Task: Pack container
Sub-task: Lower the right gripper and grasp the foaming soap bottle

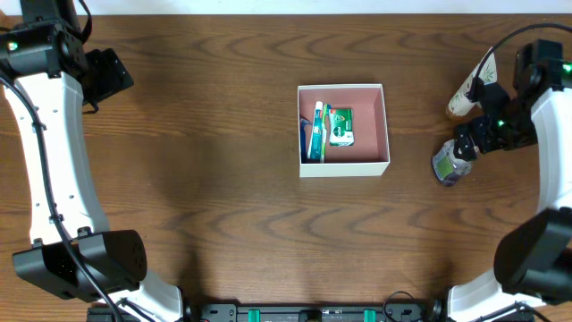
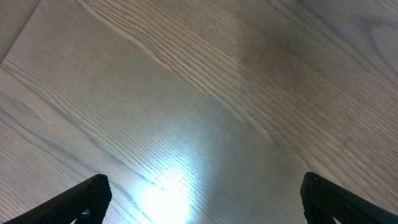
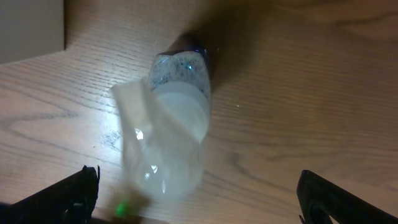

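Note:
The container [image 1: 386, 107], a square white-walled box with a pink-brown inside, sits at the table's middle. In it lie a green-and-white box [image 1: 340, 126] and a blue-green tube [image 1: 316, 131]. A small clear bottle with a whitish clear top stands on the table right of the container; it also shows in the right wrist view [image 3: 174, 130]. My right gripper [image 3: 198, 202] is open just above the bottle, its fingers apart on either side. My left gripper [image 2: 205, 202] is open and empty over bare wood at the far left back.
A white tube with a leaf print [image 1: 472, 83] lies at the back right, beside the right arm. The container's white corner [image 3: 31, 28] shows in the right wrist view. The wooden table [image 1: 206, 179] spreads around.

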`<action>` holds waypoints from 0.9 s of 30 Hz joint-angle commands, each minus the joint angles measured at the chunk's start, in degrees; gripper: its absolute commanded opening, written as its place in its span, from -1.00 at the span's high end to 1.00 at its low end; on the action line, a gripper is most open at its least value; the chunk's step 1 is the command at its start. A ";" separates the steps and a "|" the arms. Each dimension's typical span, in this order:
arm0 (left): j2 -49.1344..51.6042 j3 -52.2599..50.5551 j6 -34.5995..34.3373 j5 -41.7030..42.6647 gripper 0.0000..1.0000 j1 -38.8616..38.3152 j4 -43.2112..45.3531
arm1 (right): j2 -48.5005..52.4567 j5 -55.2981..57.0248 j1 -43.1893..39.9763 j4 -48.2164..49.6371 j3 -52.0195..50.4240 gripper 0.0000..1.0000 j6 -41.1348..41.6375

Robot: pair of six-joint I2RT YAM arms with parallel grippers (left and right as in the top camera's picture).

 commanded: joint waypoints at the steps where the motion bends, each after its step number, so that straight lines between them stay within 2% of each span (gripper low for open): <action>1: 0.39 -0.50 -0.13 -0.48 -0.96 0.20 -0.15 | 1.77 -1.03 0.17 -0.02 -0.37 -0.99 -1.27; 9: 0.39 -0.50 -0.11 -0.48 -0.96 0.20 -0.13 | 2.86 -1.05 1.05 0.81 -0.37 -0.98 -1.03; 14: 0.39 -0.50 -0.13 -0.48 -0.96 0.20 -0.13 | 2.86 -1.05 1.95 1.51 -0.37 -0.79 0.31; 20: 0.39 -0.50 -0.13 -0.48 -0.96 0.20 -0.13 | 2.86 -1.05 2.86 1.66 -0.37 -0.74 0.48; 27: 0.39 -0.50 -0.11 -0.48 -0.96 0.20 -0.13 | 2.89 -1.03 3.39 1.64 -0.39 -0.54 0.48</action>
